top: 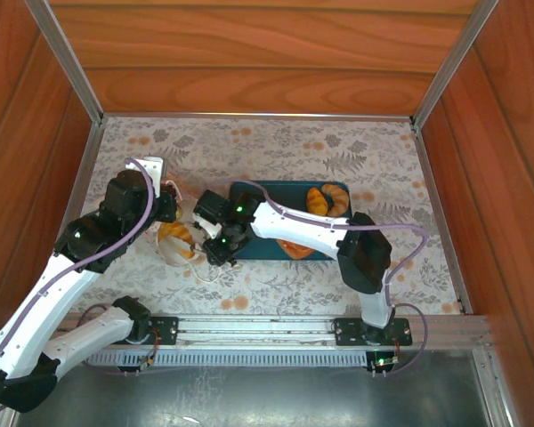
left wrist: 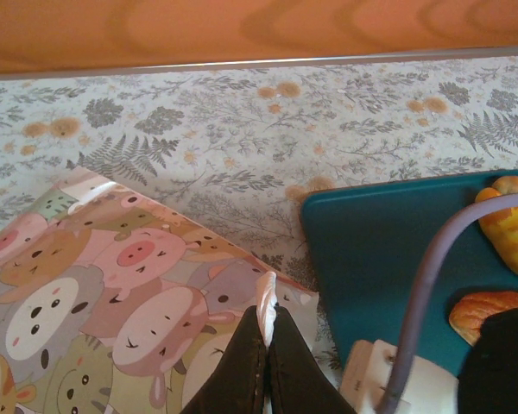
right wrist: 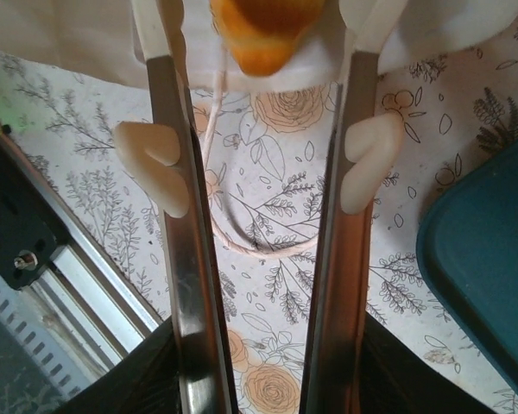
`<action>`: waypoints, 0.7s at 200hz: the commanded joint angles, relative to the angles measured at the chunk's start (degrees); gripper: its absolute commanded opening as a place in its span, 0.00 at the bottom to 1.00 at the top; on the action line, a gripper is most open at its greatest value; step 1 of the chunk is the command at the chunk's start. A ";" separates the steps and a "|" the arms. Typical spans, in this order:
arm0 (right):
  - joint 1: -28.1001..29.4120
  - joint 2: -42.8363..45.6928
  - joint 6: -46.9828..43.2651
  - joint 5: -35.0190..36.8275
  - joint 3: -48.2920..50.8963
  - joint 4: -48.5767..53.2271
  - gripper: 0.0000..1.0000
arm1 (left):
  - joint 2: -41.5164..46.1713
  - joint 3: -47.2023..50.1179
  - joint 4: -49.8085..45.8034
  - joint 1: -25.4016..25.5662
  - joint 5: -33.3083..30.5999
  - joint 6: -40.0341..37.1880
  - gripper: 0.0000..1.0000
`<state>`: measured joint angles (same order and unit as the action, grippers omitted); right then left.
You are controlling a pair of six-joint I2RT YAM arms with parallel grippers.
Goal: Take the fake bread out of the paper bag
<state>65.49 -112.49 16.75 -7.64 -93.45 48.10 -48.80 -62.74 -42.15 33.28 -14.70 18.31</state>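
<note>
- Fake bread: one orange pastry (right wrist: 263,34) sits at the mouth of the paper bag (left wrist: 112,293), toward the tabletop's (top: 276,147) left edge. Other pastries (left wrist: 509,228) lie on the teal tray (left wrist: 371,250).
- My left gripper (left wrist: 266,323) is clamped on the bag's rim.
- My right gripper (right wrist: 261,10) is part-open, jaws flanking that pastry, with no contact visible.
- Step in hand: extraction. Next: close squarely, then withdraw toward the tray.

We can read no words, numbers, labels or brand marks in any view. The print on the paper bag (left wrist: 112,293) at the left is cartoon animal faces without lettering, and the tablecloth (left wrist: 242,129) bears a pattern of flowers and ferns.
</note>
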 commanded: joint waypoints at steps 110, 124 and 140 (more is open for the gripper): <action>2.03 9.61 -11.04 6.59 0.35 2.00 0.29 | -0.12 -1.59 0.32 -0.21 -0.03 0.58 0.00; 2.93 10.11 -12.71 11.23 0.55 2.74 0.29 | -0.47 -1.95 0.32 -0.24 0.09 0.49 0.00; 3.76 10.46 -15.22 15.55 -0.15 4.92 0.28 | -0.69 -2.25 0.42 -0.26 0.03 0.47 0.00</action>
<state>67.70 -103.83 7.33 -0.10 -92.47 50.13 -49.12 -62.83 -42.15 33.28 -14.70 18.33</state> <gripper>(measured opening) 0.348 0.051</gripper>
